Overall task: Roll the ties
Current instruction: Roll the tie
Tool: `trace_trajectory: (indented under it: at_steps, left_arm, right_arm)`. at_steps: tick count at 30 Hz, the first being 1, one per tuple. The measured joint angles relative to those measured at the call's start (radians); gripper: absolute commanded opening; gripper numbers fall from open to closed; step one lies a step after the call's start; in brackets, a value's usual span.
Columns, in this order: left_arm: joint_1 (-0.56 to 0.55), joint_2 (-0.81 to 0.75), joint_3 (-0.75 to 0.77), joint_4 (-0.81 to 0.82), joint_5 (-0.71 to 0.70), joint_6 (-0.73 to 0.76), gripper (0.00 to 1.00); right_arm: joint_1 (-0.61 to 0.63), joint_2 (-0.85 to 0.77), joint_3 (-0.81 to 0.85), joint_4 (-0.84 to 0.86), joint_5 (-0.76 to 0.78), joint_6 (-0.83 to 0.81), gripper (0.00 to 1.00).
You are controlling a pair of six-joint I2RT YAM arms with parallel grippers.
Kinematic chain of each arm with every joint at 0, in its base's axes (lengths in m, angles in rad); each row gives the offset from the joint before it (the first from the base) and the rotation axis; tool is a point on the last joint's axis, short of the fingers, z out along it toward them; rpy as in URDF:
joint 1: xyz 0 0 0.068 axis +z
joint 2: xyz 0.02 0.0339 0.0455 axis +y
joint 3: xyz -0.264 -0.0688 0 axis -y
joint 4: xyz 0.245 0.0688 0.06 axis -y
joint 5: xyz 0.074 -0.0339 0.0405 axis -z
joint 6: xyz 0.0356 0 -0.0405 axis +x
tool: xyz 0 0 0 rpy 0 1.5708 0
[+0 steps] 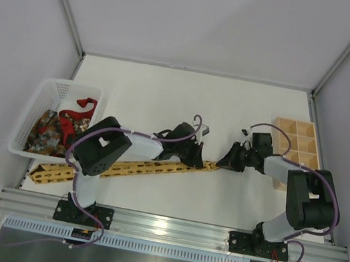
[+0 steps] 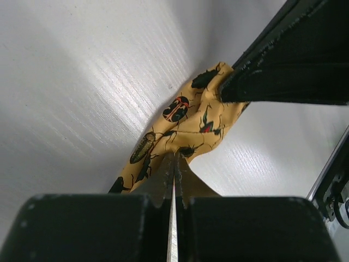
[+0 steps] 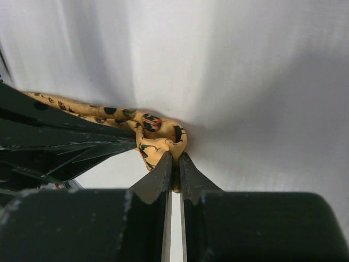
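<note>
Yellow tie [image 2: 180, 125]: bugs legible in wrist cams only.

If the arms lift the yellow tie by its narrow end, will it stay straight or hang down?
Probably it will droop: the yellow tie is thin cloth, crumpled into a fold where the right gripper pinches it. It looks light, and its long tail lying on the table would likely drag behind.

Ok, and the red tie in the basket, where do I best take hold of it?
Probably the loop of the red tie near the far right corner of the white basket, coming straight down from above. That part seems to lie clear on top, while the rest tangles with the patterned tie, and the basket walls would block a sideways approach.
</note>
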Motion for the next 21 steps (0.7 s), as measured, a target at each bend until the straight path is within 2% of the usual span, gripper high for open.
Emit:
trace_trajectory:
  at_steps: [2, 4, 9, 21]
  left_arm:
    - [0.006, 0.003, 0.0, 0.001, 0.009, -0.007, 0.0]
    - [0.011, 0.005, 0.0, 0.005, 0.015, -0.014, 0.0]
    - [0.02, 0.007, 0.002, 0.012, 0.016, -0.019, 0.0]
    - [0.026, -0.004, 0.002, -0.021, -0.001, -0.045, 0.0]
  right_arm:
    - [0.042, -0.019, 0.027, -0.028, 0.017, -0.004, 0.05]
    - [0.086, -0.04, 0.063, -0.05, 0.029, -0.004, 0.0]
    - [0.178, -0.089, 0.174, -0.114, 0.079, -0.004, 0.0]
    - [0.21, -0.09, 0.199, -0.169, 0.1, -0.011, 0.0]
